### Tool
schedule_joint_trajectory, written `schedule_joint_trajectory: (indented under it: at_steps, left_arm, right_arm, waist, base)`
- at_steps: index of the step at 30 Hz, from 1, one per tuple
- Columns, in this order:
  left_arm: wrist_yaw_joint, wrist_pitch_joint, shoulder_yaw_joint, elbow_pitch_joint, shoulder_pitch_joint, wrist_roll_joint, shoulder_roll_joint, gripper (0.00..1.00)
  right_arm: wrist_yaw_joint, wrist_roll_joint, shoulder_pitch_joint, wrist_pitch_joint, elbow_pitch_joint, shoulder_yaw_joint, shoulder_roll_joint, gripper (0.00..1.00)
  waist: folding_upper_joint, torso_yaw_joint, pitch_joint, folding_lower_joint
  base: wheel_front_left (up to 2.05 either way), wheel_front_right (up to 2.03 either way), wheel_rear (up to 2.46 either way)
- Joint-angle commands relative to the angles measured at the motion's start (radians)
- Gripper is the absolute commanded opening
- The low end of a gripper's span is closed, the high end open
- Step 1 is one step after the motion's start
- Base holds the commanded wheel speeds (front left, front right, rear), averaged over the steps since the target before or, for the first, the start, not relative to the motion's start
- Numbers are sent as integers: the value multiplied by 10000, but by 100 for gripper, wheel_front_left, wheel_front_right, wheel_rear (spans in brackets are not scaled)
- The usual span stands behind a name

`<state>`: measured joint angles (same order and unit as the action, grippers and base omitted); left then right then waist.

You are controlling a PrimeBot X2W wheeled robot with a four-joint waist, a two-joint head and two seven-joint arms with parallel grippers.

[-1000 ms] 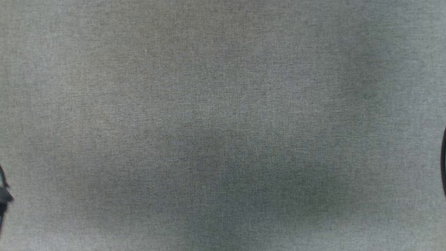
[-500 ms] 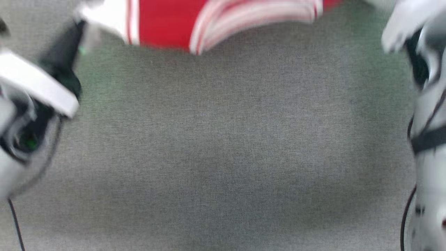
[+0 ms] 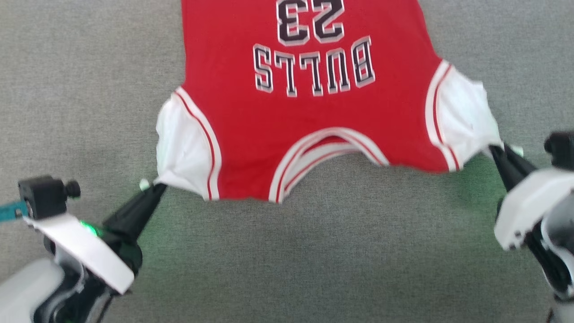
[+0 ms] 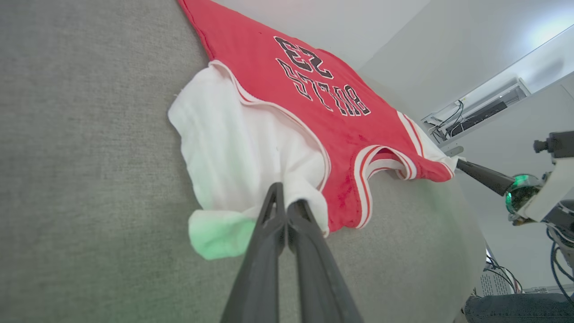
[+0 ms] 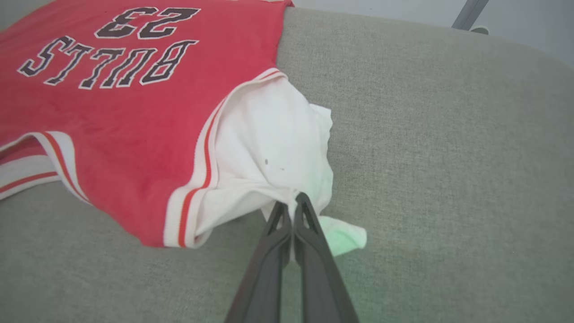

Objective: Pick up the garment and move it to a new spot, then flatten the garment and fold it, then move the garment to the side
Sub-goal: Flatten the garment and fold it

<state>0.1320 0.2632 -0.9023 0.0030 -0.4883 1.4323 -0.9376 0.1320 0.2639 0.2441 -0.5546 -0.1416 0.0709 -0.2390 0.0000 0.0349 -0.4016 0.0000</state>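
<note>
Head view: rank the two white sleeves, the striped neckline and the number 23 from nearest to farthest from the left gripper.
1. Left-side sleeve: lower left, pinched by the left gripper.
2. Striped neckline: centre, at the near edge of the garment.
3. Number 23: top centre.
4. Right-side sleeve: far right, pinched by the right gripper.

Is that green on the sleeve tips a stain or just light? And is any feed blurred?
Just light, it seems: head view, a green lamp on the left claw tints the grey surface nearby, likewise by the right claw; garment lettering reads sharp. Left wrist view, sleeve tip glows green, wide-angle curves the surface edge. Right wrist view, same glow, sharp.
</note>
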Motion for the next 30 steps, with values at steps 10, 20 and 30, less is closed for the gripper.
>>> schedule_joint_trajectory:
  at_steps: [10, 20, 30]
  left_arm:
    - [-25, 17, 1098, -1960, 2478, 176, -724, 0]
    - [-27, 18, 2050, -3027, 4186, 163, -1105, 0]
    - [-27, 16, 578, -1996, 3101, -214, -185, 0]
  right_arm:
    - [-23, 1000, -3332, -2020, -2991, 708, 106, 0]
    - [-20, 1751, -5265, -2711, -4743, 1692, 490, 0]
    - [-16, 1691, -3899, -2353, -2492, 887, 119, 0]
  waist:
    - [0, 213, 283, 0]
    - [0, 444, 500, 0]
    - [0, 514, 484, 0]
  base:
    - [0, 0, 0]
    - [0, 0, 0]
    - [0, 0, 0]
